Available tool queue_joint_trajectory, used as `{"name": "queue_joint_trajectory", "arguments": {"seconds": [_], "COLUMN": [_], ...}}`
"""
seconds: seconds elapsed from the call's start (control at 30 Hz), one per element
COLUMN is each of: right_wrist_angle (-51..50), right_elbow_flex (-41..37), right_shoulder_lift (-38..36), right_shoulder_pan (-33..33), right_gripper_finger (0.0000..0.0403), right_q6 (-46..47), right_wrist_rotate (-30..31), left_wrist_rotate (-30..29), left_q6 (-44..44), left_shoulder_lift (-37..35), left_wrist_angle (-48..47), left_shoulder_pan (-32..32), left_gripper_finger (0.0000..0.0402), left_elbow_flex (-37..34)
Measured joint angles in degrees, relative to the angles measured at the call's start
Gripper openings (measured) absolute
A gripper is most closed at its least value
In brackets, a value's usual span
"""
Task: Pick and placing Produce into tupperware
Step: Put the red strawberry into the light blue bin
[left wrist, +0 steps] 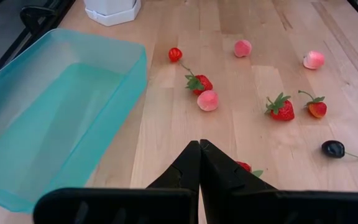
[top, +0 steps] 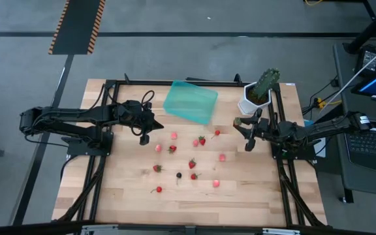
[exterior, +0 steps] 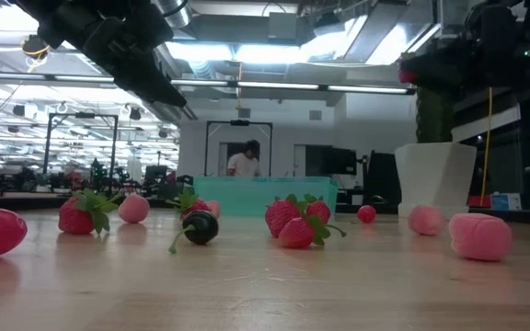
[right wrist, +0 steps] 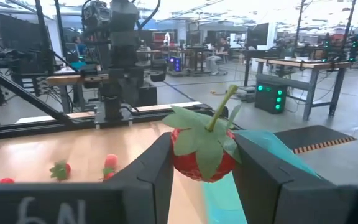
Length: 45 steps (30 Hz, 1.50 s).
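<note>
Right end effector at frame centre gripping strawberry across its body; likely light, smooth, roll-prone. Left end effector closed, empty.

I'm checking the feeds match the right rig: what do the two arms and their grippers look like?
Both arms are dark, almost black, with jointed segments. The left arm has a black cable looped above its wrist. The left gripper has two black wedge-shaped fingers tapering to a point. The right gripper has broad, flat dark-grey fingers, with pale handwritten characters on its body.

arms: dark, jointed | cables: black loops | left gripper: black
</note>
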Motion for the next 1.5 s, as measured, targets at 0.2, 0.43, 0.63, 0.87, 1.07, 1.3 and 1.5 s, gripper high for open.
{"name": "queue_joint_trajectory", "arguments": {"seconds": [0.2,0.43,0.63,0.87,1.07,1.3,1.5], "right_wrist_angle": [-0.9,-2.34,-3.04,-1.11,6.31,11.59,11.52], "right_elbow_flex": [0.0,0.75,2.48,6.85,10.11,15.33,23.33], "right_shoulder_lift": [0.0,0.83,5.91,16.46,26.4,38.98,47.49], "right_shoulder_pan": [-0.03,-3.04,-8.07,-14.97,-20.45,-24.33,-27.72], "right_gripper_finger": [0.0139,0.0139,0.0139,0.0139,0.0139,0.0139,0.0139], "right_q6": [1.75,3.14,5.81,6.24,6.08,5.75,3.11], "right_wrist_rotate": [-1.2,-1.22,-5.56,-14.2,-20.86,-25.2,-28.3], "left_wrist_rotate": [0.01,0.01,0.01,0.0,-0.04,-0.13,-0.24], "left_q6": [0.0,0.0,0.0,0.02,0.06,1.44,1.51], "left_shoulder_lift": [0.0,0.0,0.0,0.0,0.0,0.0,0.0], "left_wrist_angle": [0.0,0.02,0.16,0.15,0.13,0.11,0.09], "left_shoulder_pan": [0.04,0.04,0.04,0.06,0.06,0.06,0.06], "left_gripper_finger": [0.0,0.0,0.0,0.0,0.0,0.0,0.0], "left_elbow_flex": [0.0,0.0,0.0,0.0,0.0,0.0,0.0]}}
